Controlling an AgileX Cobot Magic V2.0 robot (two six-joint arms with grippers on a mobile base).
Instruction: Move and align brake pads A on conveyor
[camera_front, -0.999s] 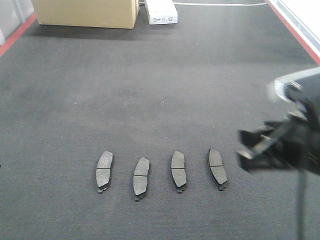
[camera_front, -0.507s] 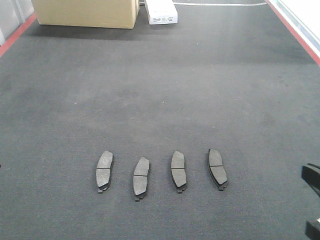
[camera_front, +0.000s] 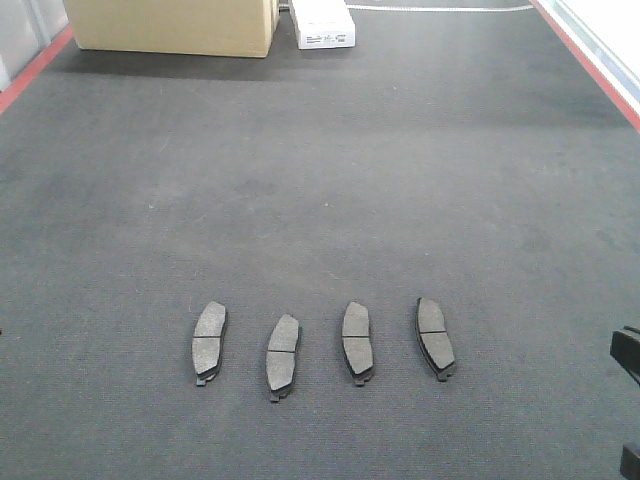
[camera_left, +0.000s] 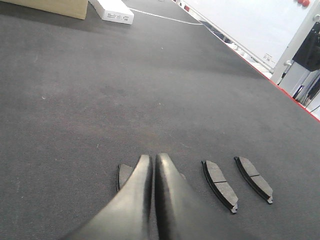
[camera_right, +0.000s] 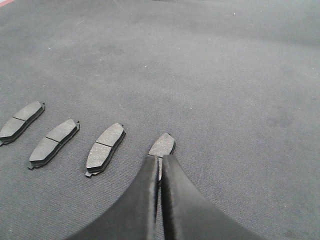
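Our right gripper (camera_right: 159, 162) has pulled back off the conveyor (camera_front: 400, 180), both grippers' fingers (camera_left: 142, 172) clenched empty, four brake pads A (camera_front: 283, 355) unmoved far from a cardboard box (camera_front: 170, 25).

grey brake pads (camera_front: 320, 345), charcoal conveyor (camera_front: 320, 180)

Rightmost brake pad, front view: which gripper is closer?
Right. The right gripper is raised well to the right of the rightmost brake pad; the left gripper is at the row's opposite end.
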